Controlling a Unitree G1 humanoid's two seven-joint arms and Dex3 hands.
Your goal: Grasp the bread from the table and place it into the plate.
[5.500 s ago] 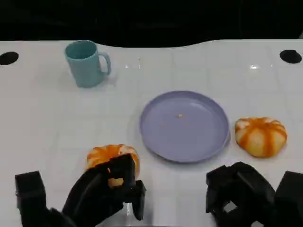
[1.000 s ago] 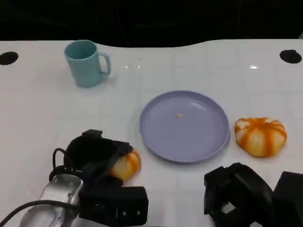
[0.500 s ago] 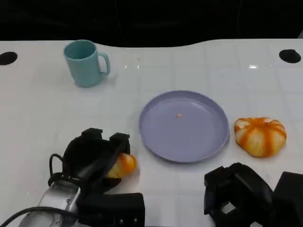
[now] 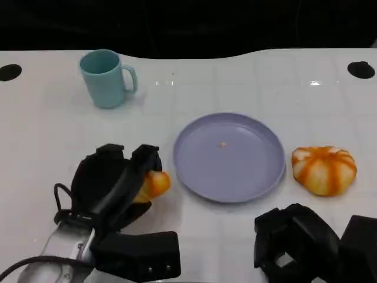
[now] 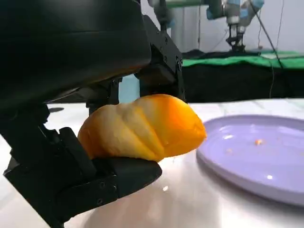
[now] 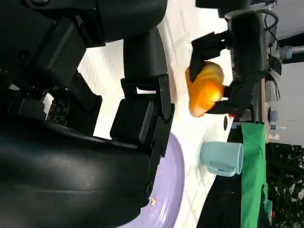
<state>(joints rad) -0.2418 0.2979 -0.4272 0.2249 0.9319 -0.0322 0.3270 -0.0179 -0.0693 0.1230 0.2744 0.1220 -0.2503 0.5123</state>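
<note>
Orange-and-cream bread (image 4: 152, 185) was held in the left hand (image 4: 115, 187), fingers closed over and under it, just left of the plate (image 4: 194, 177) and, by the left wrist view, lifted off the table (image 4: 247, 76). Much of the loaf (image 5: 142, 126) stuck out beyond the fingers (image 5: 118, 175); a quick swing could shake it loose short of the rim. A second bread (image 4: 324, 170) lay right of the plate, untouched. Right hand (image 4: 297, 242) sat near the table's front edge, fingers curled on nothing. A teal mug (image 4: 108, 78) stood well behind.
</note>
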